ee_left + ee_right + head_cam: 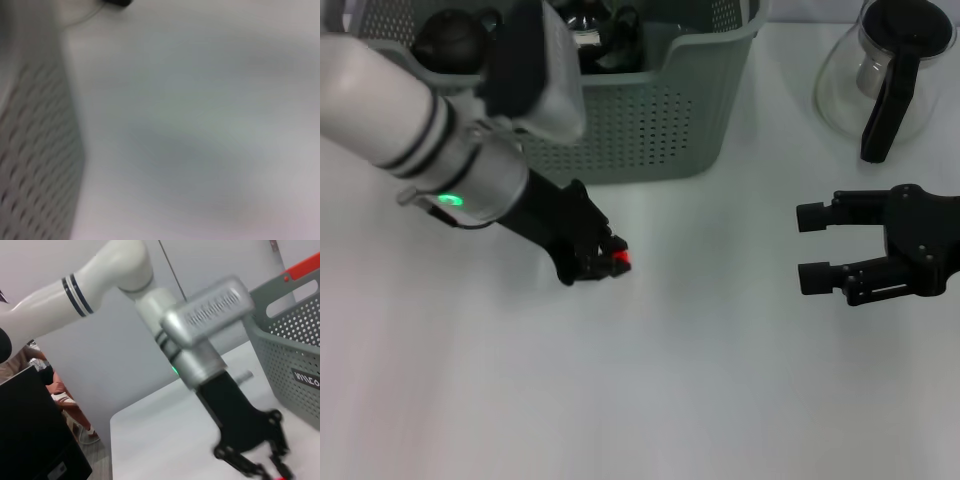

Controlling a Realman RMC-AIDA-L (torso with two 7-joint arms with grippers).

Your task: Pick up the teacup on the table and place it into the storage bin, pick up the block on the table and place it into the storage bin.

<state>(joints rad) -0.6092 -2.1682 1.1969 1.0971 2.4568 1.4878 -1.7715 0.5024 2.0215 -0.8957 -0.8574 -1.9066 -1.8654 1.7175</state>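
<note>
Table [650,400]: smooth, matte white surface, filling most of the head view.
Storage bin [650,120]: grey-green plastic basket at about 12 o'clock on the table, walls punched with rows of small holes; dark rounded things sit inside, too shadowed to name. The right wrist view shows its black label with white lettering.
Left arm [410,110]: thick white tube with dark bands and a silver collar carrying a green light, reaching in from 10 o'clock, passing in front of the bin.
Glass pot [885,75]: clear, rounded jug with a black lid and handle, at about 2 o'clock, well apart from the bin.
Right gripper [812,247]: black, angular, at 3 o'clock, its two blunt fingers spread apart with nothing between them.
Left gripper [610,255]: black linkage fingers pinched together on the block, low over the table just in front of the bin.
Block [622,261]: small, bright red, only a sliver showing at the left fingertips.
</note>
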